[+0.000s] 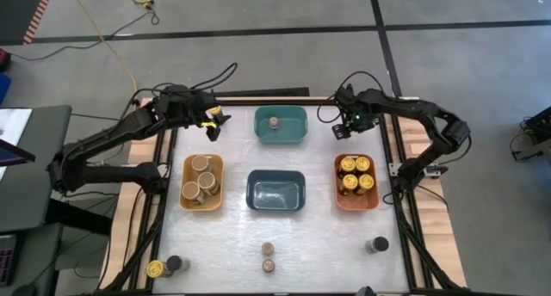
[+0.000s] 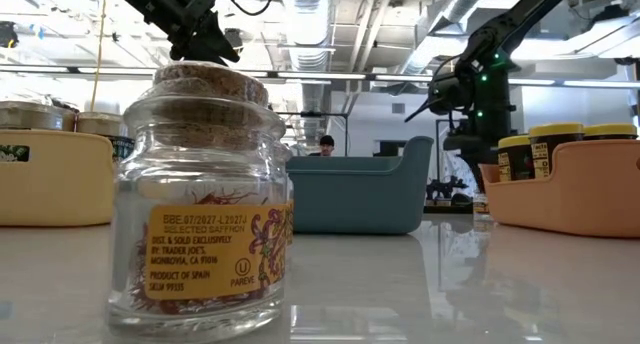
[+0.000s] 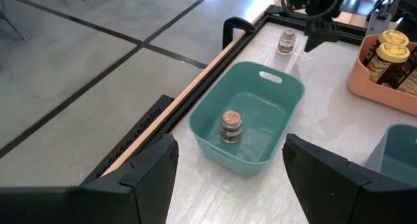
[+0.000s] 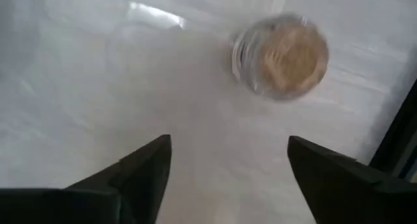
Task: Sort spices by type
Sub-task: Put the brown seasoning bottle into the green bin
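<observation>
- From above, you have the right gripper (image 1: 341,129) between the teal bin (image 1: 281,125) and the orange bin (image 1: 355,181), which holds yellow-lidded jars (image 1: 355,165). The yellow bin (image 1: 201,181) holds tan-topped jars (image 1: 203,165); two small cork jars (image 1: 268,255) stand at the near edge.
- At table height, a cork-stoppered jar (image 2: 203,199) stands close up.
- Your left wrist camera shows the left gripper (image 3: 228,165) — fingers parted, holding nothing — high up, left of the teal bin, one cork jar (image 3: 231,126) inside.
- Your right wrist camera shows the right gripper (image 4: 229,168) — fingers spread, empty — over a cork-topped jar (image 4: 282,56) standing free on the table (image 4: 98,87).
</observation>
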Controlling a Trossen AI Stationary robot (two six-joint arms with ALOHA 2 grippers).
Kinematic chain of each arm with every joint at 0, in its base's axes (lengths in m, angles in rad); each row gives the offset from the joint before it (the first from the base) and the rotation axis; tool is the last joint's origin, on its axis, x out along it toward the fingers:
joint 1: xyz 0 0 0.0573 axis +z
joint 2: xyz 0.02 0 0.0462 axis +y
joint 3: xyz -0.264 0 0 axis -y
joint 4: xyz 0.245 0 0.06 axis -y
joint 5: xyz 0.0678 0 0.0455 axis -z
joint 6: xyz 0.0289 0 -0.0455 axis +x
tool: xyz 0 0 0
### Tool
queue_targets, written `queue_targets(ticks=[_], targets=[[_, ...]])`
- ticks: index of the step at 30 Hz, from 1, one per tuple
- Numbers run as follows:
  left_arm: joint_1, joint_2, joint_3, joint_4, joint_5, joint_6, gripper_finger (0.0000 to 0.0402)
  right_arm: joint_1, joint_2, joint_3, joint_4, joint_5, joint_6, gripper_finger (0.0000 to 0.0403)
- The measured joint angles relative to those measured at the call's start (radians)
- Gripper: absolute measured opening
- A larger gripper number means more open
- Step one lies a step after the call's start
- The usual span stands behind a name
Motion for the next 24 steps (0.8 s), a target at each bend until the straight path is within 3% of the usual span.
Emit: queue_targets(ticks=[4,9,24], targets=[[0.0,0.0,0.0,0.0,0.001,-0.012,0.0265,-0.026,0.0,0.0,0.069,0.003,0.011,0.0352],[0.0,0.0,0.0,-0.001,0.002,-0.043,0.0265,-0.072,0.028,-0.001,0.102,0.035,0.05,0.0356],[0.0,0.0,0.0,-0.015,0.002,-0.056,0.0265,-0.091,0.128,-0.001,0.197,0.037,0.06,0.0291]])
